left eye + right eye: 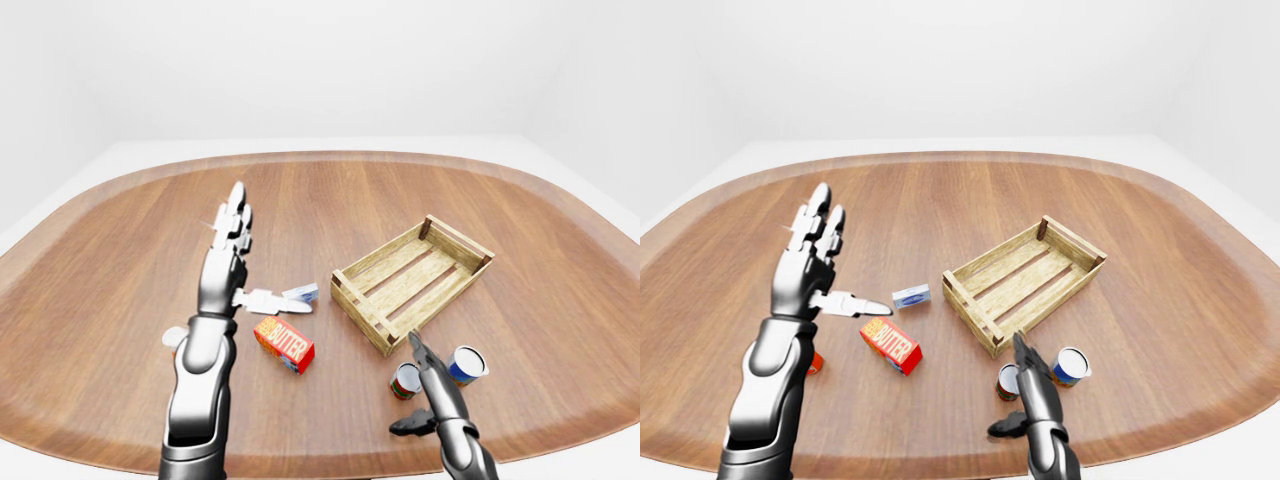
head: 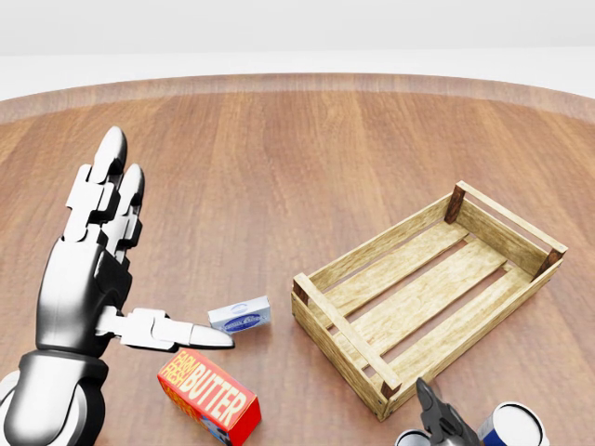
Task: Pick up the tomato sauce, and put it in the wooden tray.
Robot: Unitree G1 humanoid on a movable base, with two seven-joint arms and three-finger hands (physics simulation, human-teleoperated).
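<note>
My right hand [image 1: 432, 385] with fingers spread beside the tomato sauce can [image 1: 405, 381], not gripping, can upright on the tabletop [image 1: 120, 270] just below the wooden tray [image 1: 412, 280], my left hand [image 1: 225, 262] raised, fingers spread, above the butter box [image 1: 284, 343]

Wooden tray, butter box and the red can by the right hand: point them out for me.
Wooden tray [image 2: 339, 324]: head view, on its near end rail.
Butter box [image 2: 218, 400]: head view, on the lettered top face.
Red can [image 1: 404, 382]: left-eye view, on its side wall, left of the right hand [image 1: 425, 360].
</note>
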